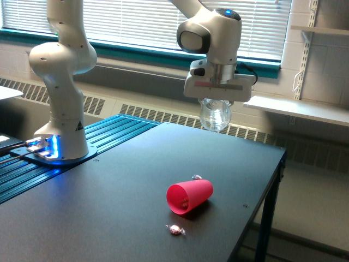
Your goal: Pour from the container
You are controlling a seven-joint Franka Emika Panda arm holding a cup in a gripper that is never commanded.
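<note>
My gripper (215,101) clamps the clear rounded plastic cup (215,116), tipped mouth-down high above the black table (109,202). One opaque pink plastic tumbler (189,197) lies toppled on that table. Three wrapped candies: one (175,230) before the tumbler's mouth, one (196,177) inside it, one behind it. No readable writing.

bright daylight through blinds (136,22), sharp, soft shadows

- The white arm's base (57,147) stands at the exterior view's left, blue lights lit at its foot.
- The wrist (210,35) points straight down.
- The gripper (215,109) hangs high above the surface, jaws closed on the clear container (215,116).
</note>
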